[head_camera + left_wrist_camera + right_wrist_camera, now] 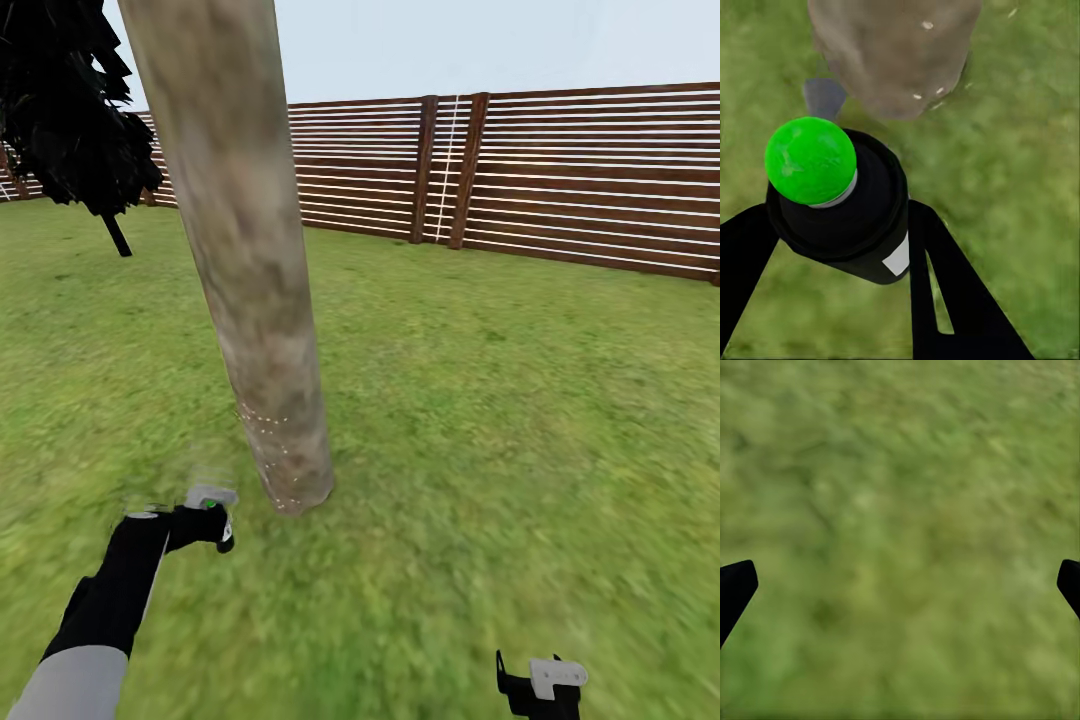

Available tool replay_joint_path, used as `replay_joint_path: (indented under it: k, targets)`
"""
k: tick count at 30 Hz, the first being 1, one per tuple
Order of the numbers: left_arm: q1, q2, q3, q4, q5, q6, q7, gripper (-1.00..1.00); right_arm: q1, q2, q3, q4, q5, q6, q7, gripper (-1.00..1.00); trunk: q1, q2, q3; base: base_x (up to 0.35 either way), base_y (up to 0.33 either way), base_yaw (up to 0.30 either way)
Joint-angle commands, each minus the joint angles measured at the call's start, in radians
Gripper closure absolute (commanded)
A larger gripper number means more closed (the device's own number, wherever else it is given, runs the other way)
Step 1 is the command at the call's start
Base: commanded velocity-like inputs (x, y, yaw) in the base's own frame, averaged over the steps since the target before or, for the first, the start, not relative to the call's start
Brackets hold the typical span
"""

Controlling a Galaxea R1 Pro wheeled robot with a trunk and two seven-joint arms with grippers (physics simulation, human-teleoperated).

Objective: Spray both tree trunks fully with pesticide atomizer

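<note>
Gripping the atomizer (pixel 844 214), my left gripper (pixel 832 225) has its jaws clenched on the dark bottle's sides, one black finger (pixel 945 292) pressed along the side with the white label. In the left wrist view the dot on the bottle's top reads bright green, not red, and the nozzle end points toward the base of the trunk (pixel 896 52), which sits close ahead. A few white specks of pesticide (pixel 928 25) lie on that bark.

From the head view, the atomizer (pixel 205 515) is low at about 8 o'clock, held just above the grass (pixel 480 400) and just beside the foot of the trunk (pixel 240 230), apart from it. The trunk rises from the lawn near centre and leans up toward 11 o'clock, out of the picture's top. Small white pesticide dots (pixel 268 440) pepper only its lowest stretch, near the ground; higher bark looks bare grey-brown.

My right gripper (pixel 545 685) hangs at about 5 o'clock, well apart from the tree, jaws released: in the right wrist view its fingertips (pixel 735 585) stand wide at the two edges, grass between them.

Beyond, a brown slat fence (pixel 560 180) runs across from 12 to 3 o'clock, and a dark-leaved tree (pixel 70 110) stands at 10 o'clock.
</note>
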Motion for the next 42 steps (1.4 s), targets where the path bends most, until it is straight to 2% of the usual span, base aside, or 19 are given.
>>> replay_joint_path:
  k: [1,3,5,7,8,10,12,13,14,17,25,30,35,42]
  targets:
    - [0.003,0.0,0.004,0.012,0.009,-0.012,0.026,1.0,0.0,0.0,0.0,0.0,0.0,0.0,0.0,-1.0,0.0,0.0,0.0,0.0,0.0,0.0]
    - [0.008,-0.011,0.038,0.024,0.016,-0.032,0.095,1.0,0.0,0.0,0.0,0.0,0.0,0.0,0.0,-1.0,0.0,0.0,0.0,0.0,-0.107,0.0]
    - [0.01,-0.039,0.051,0.057,0.016,-0.084,0.121,1.0,0.0,0.0,0.0,-0.001,0.0,0.0,0.0,-1.0,0.0,0.0,0.0,0.0,-0.237,0.05]
    - [0.01,-0.049,0.055,0.128,0.016,-0.14,0.152,1.0,0.0,0.0,0.001,-0.001,0.0,0.0,0.0,-1.0,0.0,0.0,0.0,0.0,-0.262,0.192]
    - [0.01,-0.05,0.055,0.155,0.017,-0.152,0.166,1.0,0.0,0.0,0.001,-0.001,0.0,0.0,0.0,-1.0,0.0,0.0,0.0,0.0,-0.268,0.245]
    - [0.01,-0.052,0.057,0.285,0.018,-0.254,0.26,1.0,0.0,0.0,0.001,-0.002,0.0,0.0,0.0,-1.0,0.0,0.0,0.0,0.075,-0.269,0.111]
    - [0.01,-0.052,0.061,0.323,0.023,-0.294,0.311,1.0,0.0,0.0,0.001,-0.001,0.0,0.0,0.0,-1.0,0.0,0.0,0.0,0.134,-0.264,0.025]
    - [0.01,-0.052,0.079,0.332,0.048,-0.304,0.324,1.0,0.0,0.0,0.001,0.0,0.0,0.0,0.0,-1.0,0.0,0.0,0.0,0.148,-0.263,0.007]
    - [0.01,-0.05,0.109,0.336,0.095,-0.31,0.331,1.0,0.0,0.0,0.001,0.0,0.0,0.0,0.0,-1.0,0.0,0.0,0.0,0.152,-0.262,0.002]
    - [0.01,-0.051,0.118,0.349,0.115,-0.313,0.352,1.0,0.0,0.0,0.001,0.0,0.0,0.0,0.0,-1.0,0.0,0.0,0.0,0.157,-0.259,0.001]
    - [0.01,-0.055,0.113,0.372,0.118,-0.315,0.383,1.0,0.0,0.0,0.001,0.0,0.0,0.0,0.0,-1.0,0.0,0.0,0.0,0.208,-0.201,0.0]
    - [0.01,-0.055,0.113,0.373,0.117,-0.316,0.442,1.0,0.0,0.0,0.001,0.0,0.0,0.0,0.0,-1.0,0.0,0.0,0.0,0.012,-0.269,0.027]
    - [0.01,-0.055,0.113,0.373,0.117,-0.316,0.445,1.0,0.0,0.0,0.001,0.0,0.0,0.0,0.0,-1.0,0.0,0.0,0.0,-0.144,-0.176,0.194]
    - [0.01,-0.057,0.111,0.373,0.117,-0.316,0.446,1.0,0.0,0.0,0.001,0.001,0.0,0.0,-0.002,-1.0,0.0,0.0,0.0,-0.009,-0.069,0.016]
